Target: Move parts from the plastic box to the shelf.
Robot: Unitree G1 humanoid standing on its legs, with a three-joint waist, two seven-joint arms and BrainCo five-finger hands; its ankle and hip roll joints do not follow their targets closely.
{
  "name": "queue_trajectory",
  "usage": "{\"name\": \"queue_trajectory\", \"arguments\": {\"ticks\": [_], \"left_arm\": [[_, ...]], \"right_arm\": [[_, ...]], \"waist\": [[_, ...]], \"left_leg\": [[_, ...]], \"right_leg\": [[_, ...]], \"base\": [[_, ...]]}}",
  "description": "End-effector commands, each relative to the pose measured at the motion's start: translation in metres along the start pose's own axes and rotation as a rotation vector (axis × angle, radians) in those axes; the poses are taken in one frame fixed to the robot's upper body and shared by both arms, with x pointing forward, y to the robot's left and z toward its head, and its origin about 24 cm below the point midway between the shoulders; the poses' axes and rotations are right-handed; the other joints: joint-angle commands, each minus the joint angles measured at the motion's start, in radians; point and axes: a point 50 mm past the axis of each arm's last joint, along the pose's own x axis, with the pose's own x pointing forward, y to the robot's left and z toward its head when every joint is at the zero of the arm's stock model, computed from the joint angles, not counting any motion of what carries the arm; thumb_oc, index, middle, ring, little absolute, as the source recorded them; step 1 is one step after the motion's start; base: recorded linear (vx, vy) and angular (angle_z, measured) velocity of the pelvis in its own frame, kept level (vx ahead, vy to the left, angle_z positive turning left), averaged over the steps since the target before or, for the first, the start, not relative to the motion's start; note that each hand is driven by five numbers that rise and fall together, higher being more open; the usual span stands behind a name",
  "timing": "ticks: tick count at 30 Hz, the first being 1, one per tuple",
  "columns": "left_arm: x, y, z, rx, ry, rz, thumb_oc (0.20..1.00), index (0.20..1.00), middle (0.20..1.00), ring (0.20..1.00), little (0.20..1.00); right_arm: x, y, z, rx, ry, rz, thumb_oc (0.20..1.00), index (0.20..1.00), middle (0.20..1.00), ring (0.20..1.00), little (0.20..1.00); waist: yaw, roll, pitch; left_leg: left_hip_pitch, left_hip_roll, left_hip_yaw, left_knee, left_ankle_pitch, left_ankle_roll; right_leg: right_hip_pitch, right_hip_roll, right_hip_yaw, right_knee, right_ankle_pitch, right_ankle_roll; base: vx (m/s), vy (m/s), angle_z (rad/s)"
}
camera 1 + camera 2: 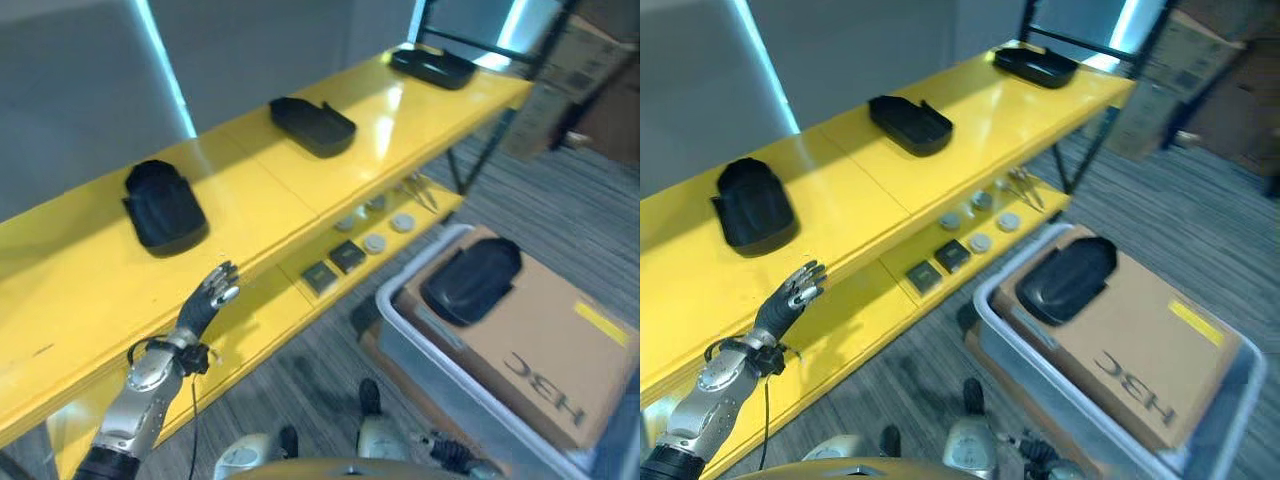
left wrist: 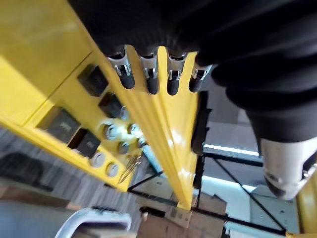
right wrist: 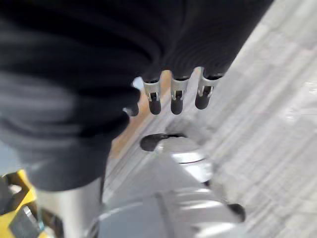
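One black moulded plastic part (image 1: pixel 472 281), rounded and shell-like, lies on the brown cardboard box (image 1: pixel 540 335) that fills the translucent grey plastic box (image 1: pixel 418 345) on the floor at the near right. Three more black parts already sit on the top board of the yellow metal shelf (image 1: pixel 260 205): a domed one at the left (image 1: pixel 163 205), a shallow tray-like one in the middle (image 1: pixel 313 126), another at the far right (image 1: pixel 432 66).

The left hand (image 1: pixel 207 299) hovers by the shelf's front edge, its fingers straight and spread, holding nothing. The right hand (image 3: pixel 173 96) hangs over the floor, fingers relaxed and empty.

The part in the box looks light, stiff and smooth, so probably slippery; taking it across its narrower width, at the rim edges, seems safest.
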Motion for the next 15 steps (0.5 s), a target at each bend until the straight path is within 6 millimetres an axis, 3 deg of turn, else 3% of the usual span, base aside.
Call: {"name": "queue_trajectory", "arguments": {"ticks": [1,3,7,13,15], "left_arm": [[-0.002,-0.005,0.028,0.065,-0.14,-0.056,1.0,1.0,1.0,1.0,1.0],[-0.003,-0.002,0.021,0.095,-0.094,-0.053,1.0,1.0,1.0,1.0,1.0],[0.009,-0.006,0.01,0.104,-0.032,-0.031,1.0,1.0,1.0,1.0,1.0],[0.027,-0.01,-0.002,0.097,0.019,0.022,1.0,1.0,1.0,1.0,1.0],[0.031,-0.009,-0.009,0.15,0.053,0.073,1.0,1.0,1.0,1.0,1.0]], "right_arm": [[-0.003,-0.006,-0.01,-0.07,0.002,-0.025,1.0,1.0,1.0,1.0,1.0],[-0.004,-0.01,-0.016,-0.072,0.013,-0.03,1.0,1.0,1.0,1.0,1.0],[-0.002,-0.012,-0.015,-0.057,0.019,-0.046,1.0,1.0,1.0,1.0,1.0],[-0.001,-0.009,-0.025,-0.022,0.038,-0.068,1.0,1.0,1.0,1.0,1.0],[-0.002,-0.009,-0.028,-0.024,0.045,-0.075,1.0,1.0,1.0,1.0,1.0]], "waist": [[0.018,-0.004,0.001],[0.034,0.008,-0.006],[0.032,0.001,-0.008],[-0.019,-0.009,-0.024],[-0.04,-0.013,-0.037]], "left_leg": [[0.016,0.042,0.096,0.036,-0.109,-0.066],[0.025,0.059,0.161,0.038,-0.13,-0.056],[0.026,0.086,0.273,0.057,-0.139,-0.038],[0.031,0.152,0.327,0.069,-0.129,-0.052],[0.032,0.2,0.349,0.094,-0.124,-0.075]], "right_leg": [[0.07,-0.086,-0.15,-0.051,0.142,0.046],[0.087,-0.095,-0.236,-0.009,0.112,0.043],[0.091,-0.105,-0.335,0.037,0.105,0.031],[0.081,-0.063,-0.307,0.017,0.074,0.029],[0.09,-0.042,-0.308,0.013,0.051,0.007]], "base": [[-0.11,-0.029,-1.41],[-0.05,-0.054,-1.75],[0.0,-0.165,-1.07],[0.11,-0.249,-0.36],[0.2,-0.315,-0.18]]}}
